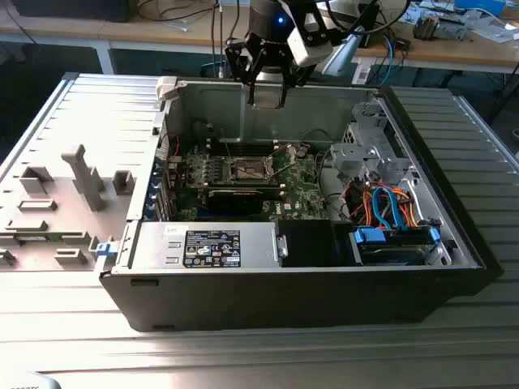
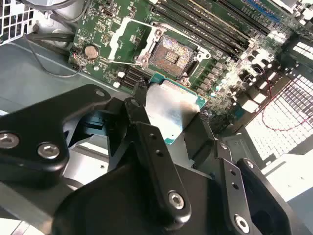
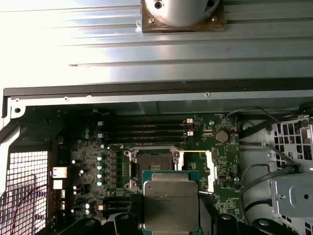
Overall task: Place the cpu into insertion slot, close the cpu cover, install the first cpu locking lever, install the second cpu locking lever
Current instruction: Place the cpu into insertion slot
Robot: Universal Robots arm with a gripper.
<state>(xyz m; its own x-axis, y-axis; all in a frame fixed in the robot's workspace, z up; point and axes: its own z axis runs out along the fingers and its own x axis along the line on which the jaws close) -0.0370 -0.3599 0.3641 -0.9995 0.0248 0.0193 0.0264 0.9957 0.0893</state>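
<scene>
the gripper (image 1: 268,96) clamped the cpu (image 3: 171,205), its edges hidden by fingers (image 2: 151,147), at twelve o'clock of the insertion slot (image 1: 247,170) in the exterior view; a ribbed metal table (image 1: 243,356) lay beneath.

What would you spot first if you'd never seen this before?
Probably the shiny square chip pinched between the robot's black fingers, held over the open computer case. Below it, in the middle of the green board, sits the empty socket.
</scene>
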